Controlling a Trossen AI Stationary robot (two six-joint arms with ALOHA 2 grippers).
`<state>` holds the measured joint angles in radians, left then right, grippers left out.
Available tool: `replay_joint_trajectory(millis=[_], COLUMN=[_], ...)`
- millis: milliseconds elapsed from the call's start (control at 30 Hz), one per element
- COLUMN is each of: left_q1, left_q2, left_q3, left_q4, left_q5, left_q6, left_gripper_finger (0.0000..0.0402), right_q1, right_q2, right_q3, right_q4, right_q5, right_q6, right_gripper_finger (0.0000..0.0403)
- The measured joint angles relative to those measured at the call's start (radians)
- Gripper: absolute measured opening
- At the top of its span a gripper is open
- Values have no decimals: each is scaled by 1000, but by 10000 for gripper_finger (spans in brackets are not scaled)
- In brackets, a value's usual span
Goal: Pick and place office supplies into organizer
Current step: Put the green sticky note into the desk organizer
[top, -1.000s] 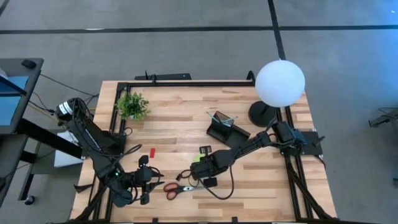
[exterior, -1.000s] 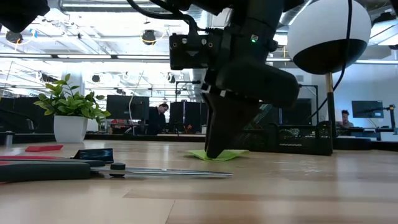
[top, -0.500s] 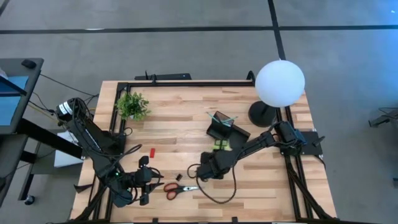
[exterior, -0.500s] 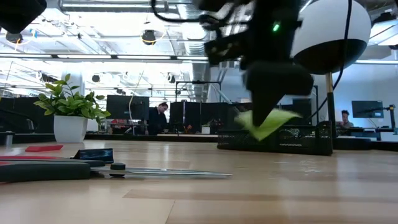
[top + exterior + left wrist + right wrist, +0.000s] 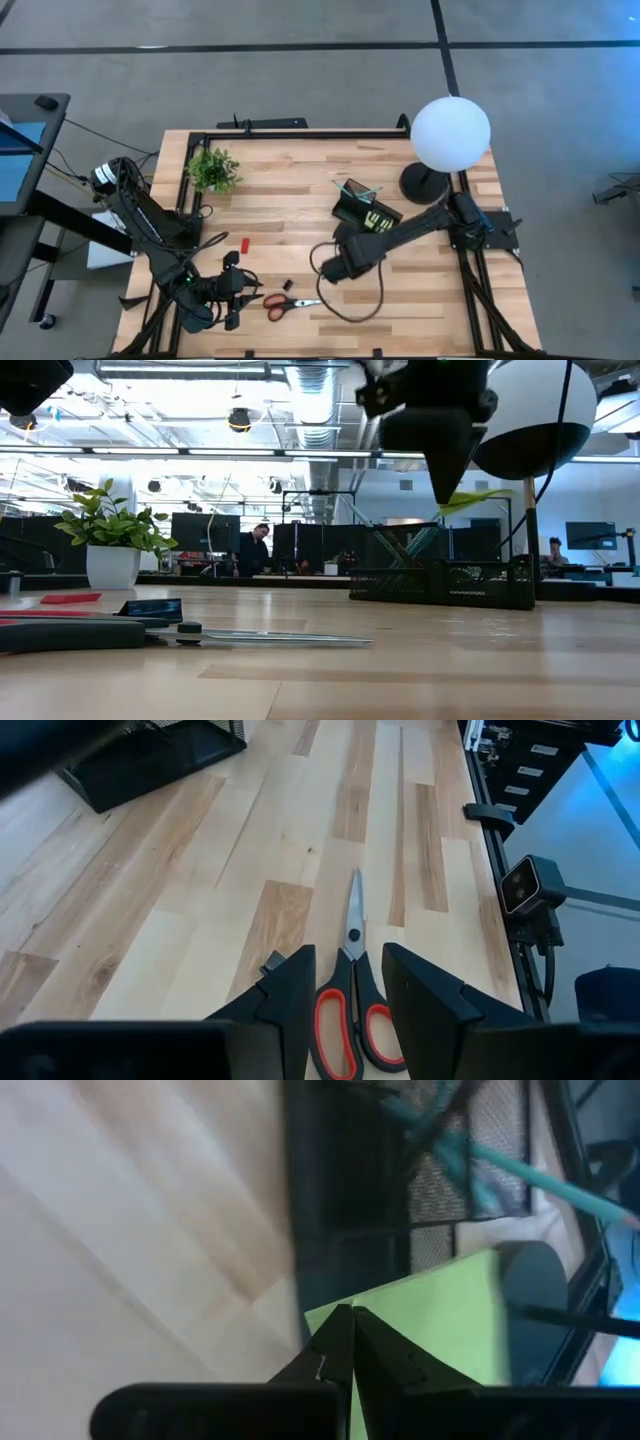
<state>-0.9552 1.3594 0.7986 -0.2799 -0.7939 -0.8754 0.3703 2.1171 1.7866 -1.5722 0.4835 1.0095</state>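
The lime-green sticky-note pad [image 5: 440, 1330] hangs in the air with my right gripper [image 5: 368, 226] shut on it, just beside the black mesh organizer [image 5: 352, 208]. A teal pen [image 5: 520, 1165] stands in the organizer. The red-handled scissors [image 5: 350, 990] lie flat on the table near its front edge. My left gripper [image 5: 345, 1005] is partly open, its fingers held well above the table near the scissors' handles without touching them. A small red block [image 5: 245, 244] and a tiny black clip [image 5: 287, 285] lie on the wood. My right gripper pinches the pad near one corner [image 5: 368, 1316] between its two fingertips. The fingers [image 5: 445, 475] slant down from above. The pad juts sideways from the fingertips, roughly level, lifted clear of the table at about the height of the organizer's top.
A white globe lamp [image 5: 450, 133] with its black base [image 5: 420, 182] stands at the far right, close behind the organizer. A small potted plant [image 5: 213, 170] stands at the far left. A black cable [image 5: 350, 305] hangs in a loop from the right arm.
My right gripper has shut on the sticky-note pad, risen and moved toward the far right, to the organizer, rolling its wrist on the way. The pad has left the table and now hangs clear beside the organizer. My left gripper has kept still.
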Motion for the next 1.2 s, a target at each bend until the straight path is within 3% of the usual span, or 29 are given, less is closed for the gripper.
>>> replay_joint_trajectory(millis=[267,400,467,633,700,833,1000,1200], left_q1=[0,-4,-9,-19,-22,-22,-22,-22], left_q2=[0,0,0,0,0,0,0,0], left_q3=[0,0,0,0,0,0,0,0], left_q4=[1,-3,-3,-2,0,4,5,6], left_q5=[30,30,29,27,22,9,-27,-31], left_q6=[-3,2,1,-1,-3,-4,-3,-24], left_gripper_finger=[114,114,114,114,114,114,114,114], right_q1=[-116,-144,-142,-114,-97,-72,-60,-122], right_q2=[-147,-311,-407,-581,-594,-565,-523,-482], right_q3=[-100,-186,-248,-474,-561,-661,-683,-683], right_q4=[7,51,133,551,632,570,516,539], right_q5=[16,1,-7,-12,-14,-14,-14,-11], right_q6=[-40,-56,-63,-102,-107,22,90,175], right_gripper_finger=[0,0,0,0,0,0,0,0])
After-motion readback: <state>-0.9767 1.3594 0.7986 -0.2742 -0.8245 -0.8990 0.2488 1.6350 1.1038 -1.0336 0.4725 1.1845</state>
